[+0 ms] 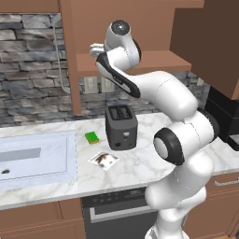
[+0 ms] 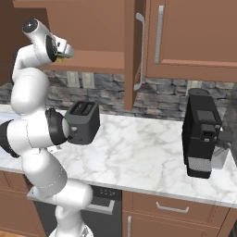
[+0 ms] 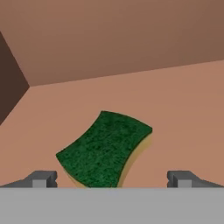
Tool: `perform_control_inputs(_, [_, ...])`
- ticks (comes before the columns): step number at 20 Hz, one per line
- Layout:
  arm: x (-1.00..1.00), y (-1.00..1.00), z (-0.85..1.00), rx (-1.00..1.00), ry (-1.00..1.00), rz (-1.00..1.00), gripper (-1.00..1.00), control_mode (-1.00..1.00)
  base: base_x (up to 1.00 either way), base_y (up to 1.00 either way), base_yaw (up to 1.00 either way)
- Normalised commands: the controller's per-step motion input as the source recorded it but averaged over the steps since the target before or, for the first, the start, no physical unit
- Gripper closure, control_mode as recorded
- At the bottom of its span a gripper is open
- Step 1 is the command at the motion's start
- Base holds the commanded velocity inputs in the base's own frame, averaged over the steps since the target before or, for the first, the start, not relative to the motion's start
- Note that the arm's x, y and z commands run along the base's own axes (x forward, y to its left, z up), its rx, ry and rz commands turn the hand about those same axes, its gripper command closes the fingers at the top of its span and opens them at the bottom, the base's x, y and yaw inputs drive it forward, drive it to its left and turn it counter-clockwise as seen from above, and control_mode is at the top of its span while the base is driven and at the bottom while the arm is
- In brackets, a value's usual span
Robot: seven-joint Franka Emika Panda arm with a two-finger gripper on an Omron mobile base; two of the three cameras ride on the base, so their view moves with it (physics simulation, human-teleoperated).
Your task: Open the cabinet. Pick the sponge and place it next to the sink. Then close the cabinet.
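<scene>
Hand (image 3: 112, 178): two dark fingertips spread wide, gripping nothing, reached inside the wide brown wooden wall cabinet (image 1: 140, 60), doors swung open.
Small rectangular sponge, dark green face over an orange-brown layer (image 3: 105, 149): flat on the cabinet shelf, just ahead of the hand, between the fingertips' line.
Below the hand, on the white marble surface (image 1: 140, 158): dark grey two-slot toaster (image 1: 121, 126), bright light-green sponge (image 1: 92, 137), large pale white-blue rectangular sink (image 1: 37, 158).
</scene>
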Motion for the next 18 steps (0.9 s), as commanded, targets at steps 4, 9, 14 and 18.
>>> perform_control_inputs(4, [0.05, 0.00, 0.00, 0.00, 0.00, -0.05, -1.00, -1.00, 0.00, 0.00, 0.00])
perform_control_inputs(9, [0.01, 0.03, 0.00, 0.00, 0.00, -0.03, -1.00, -1.00, 0.00, 0.00, 0.00])
perform_control_inputs(14, [0.00, 0.01, -0.05, 0.00, 0.00, -0.03, -1.00, -1.00, 0.00, 0.00, 0.00])
perform_control_inputs(18, [0.00, 0.00, -0.27, 0.00, 0.00, 0.00, -1.00, -1.00, 0.00, 0.00, 0.00])
